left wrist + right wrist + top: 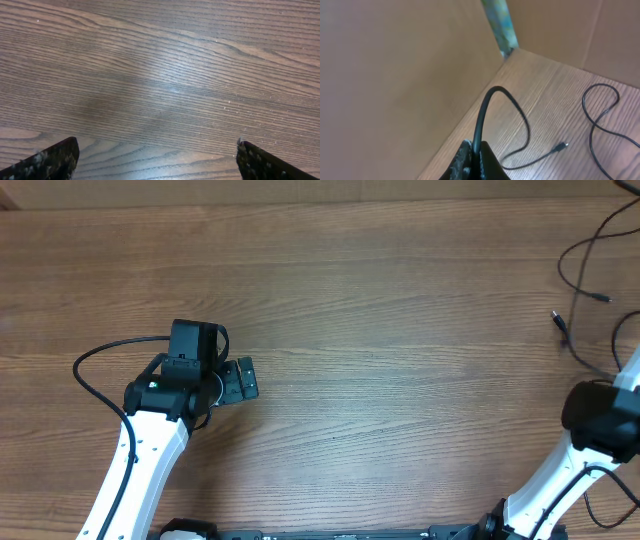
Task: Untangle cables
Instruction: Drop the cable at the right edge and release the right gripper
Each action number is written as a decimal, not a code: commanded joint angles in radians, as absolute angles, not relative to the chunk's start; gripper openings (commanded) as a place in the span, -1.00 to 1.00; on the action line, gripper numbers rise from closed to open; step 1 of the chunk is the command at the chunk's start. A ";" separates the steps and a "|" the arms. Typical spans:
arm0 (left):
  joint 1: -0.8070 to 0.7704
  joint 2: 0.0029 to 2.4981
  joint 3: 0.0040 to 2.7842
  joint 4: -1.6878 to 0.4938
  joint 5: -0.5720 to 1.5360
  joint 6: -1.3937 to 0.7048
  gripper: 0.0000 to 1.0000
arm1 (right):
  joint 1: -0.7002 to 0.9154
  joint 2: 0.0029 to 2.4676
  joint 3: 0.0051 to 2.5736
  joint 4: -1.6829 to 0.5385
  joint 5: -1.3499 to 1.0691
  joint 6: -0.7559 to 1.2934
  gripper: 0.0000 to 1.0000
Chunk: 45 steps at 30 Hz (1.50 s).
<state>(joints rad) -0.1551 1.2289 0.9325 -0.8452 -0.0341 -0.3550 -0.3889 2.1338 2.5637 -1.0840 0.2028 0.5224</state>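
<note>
cables [561, 323] lie as loose strands at far right corner of tabletop [380, 300]; no knot visible, so mostly done. right jaws clenched on one strand [496, 89]. left jaws spread wide, holding nothing. remaining: separate held strand.

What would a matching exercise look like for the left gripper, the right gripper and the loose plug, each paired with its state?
Things:
1. left gripper
2. right gripper
3. loose plug

States:
A. lying on the table
B. shut on a cable
C. open, holding nothing

Pairs: 1-C, 2-B, 3-A
</note>
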 commanded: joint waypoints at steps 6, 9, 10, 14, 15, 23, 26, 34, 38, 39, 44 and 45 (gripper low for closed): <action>-0.151 1.230 0.951 -0.844 -0.029 -0.329 1.00 | -0.447 2.174 2.418 -0.962 0.216 0.514 -0.92; -0.151 1.230 0.951 -0.844 -0.029 -0.329 1.00 | -0.471 2.174 2.384 -0.934 0.217 0.514 -0.92; -0.151 1.230 0.951 -0.844 -0.029 -0.329 1.00 | -0.479 2.174 2.371 -0.928 0.217 0.514 -0.92; -0.151 1.230 0.951 -0.844 -0.029 -0.329 0.99 | -0.514 2.174 2.313 -0.906 0.217 0.514 -0.92; -0.151 1.230 0.951 -0.842 -0.029 -0.329 1.00 | -0.523 2.174 2.292 -0.899 0.217 0.514 -0.92; -0.151 1.230 0.951 -0.841 -0.029 -0.329 1.00 | -0.566 2.175 2.107 -0.854 0.216 0.514 0.81; -0.151 1.230 0.951 -0.841 -0.029 -0.329 1.00 | -0.566 2.175 2.100 -0.881 0.192 0.466 1.00; -0.151 1.230 0.951 -0.841 -0.029 -0.329 0.99 | -0.566 2.173 2.103 -1.022 0.065 0.410 1.00; -0.151 1.230 0.951 -0.841 -0.029 -0.329 1.00 | -0.565 2.169 2.110 -1.119 -0.014 0.409 1.00; -0.151 1.230 0.951 -0.841 -0.029 -0.329 1.00 | -0.564 2.167 2.110 -1.142 -0.043 0.397 1.00; -0.151 1.230 0.951 -0.841 -0.029 -0.329 1.00 | -0.542 2.150 2.110 -1.268 -0.220 0.319 1.00; -0.151 1.230 0.951 -0.841 -0.029 -0.329 0.99 | -0.533 2.149 2.110 -1.294 -0.244 0.306 1.00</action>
